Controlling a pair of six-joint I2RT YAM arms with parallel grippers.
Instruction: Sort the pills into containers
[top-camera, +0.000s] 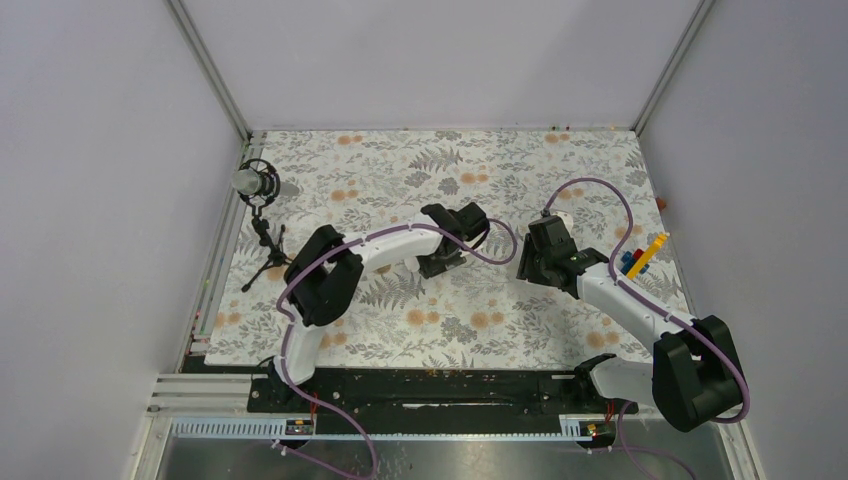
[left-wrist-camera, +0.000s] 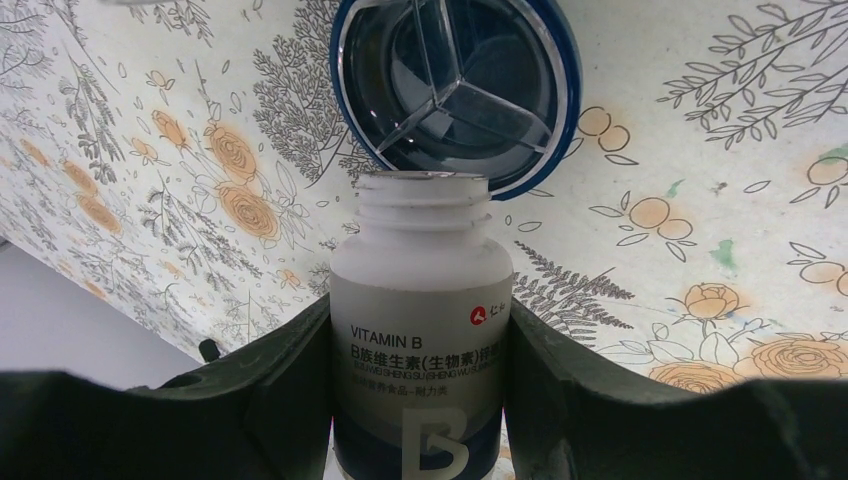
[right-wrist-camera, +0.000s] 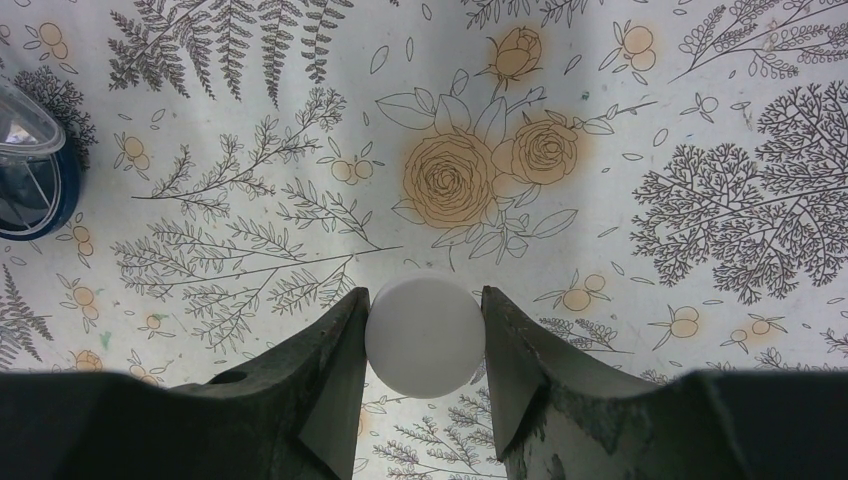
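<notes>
From above, the left gripper (top-camera: 441, 264) and the right gripper (top-camera: 530, 268) sit low over the flower mat (top-camera: 400, 170), near each other. I cannot tell their jaws here. A toy brick (top-camera: 640, 258) lies to the right.

Left wrist: the jaws squeeze a white bottle (left-wrist-camera: 420, 330) with an open top. Its mouth is just beside a round blue box (left-wrist-camera: 455, 90) with three parts, lying on the mat.

Right wrist: the jaws hold a round white cap (right-wrist-camera: 425, 335) over the mat. The box is at the left edge.

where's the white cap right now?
Right wrist view, bottom centre: the white cap is pinched in the right claw over the floral mat, with the blue-rimmed divided container at that picture's left edge.
</notes>
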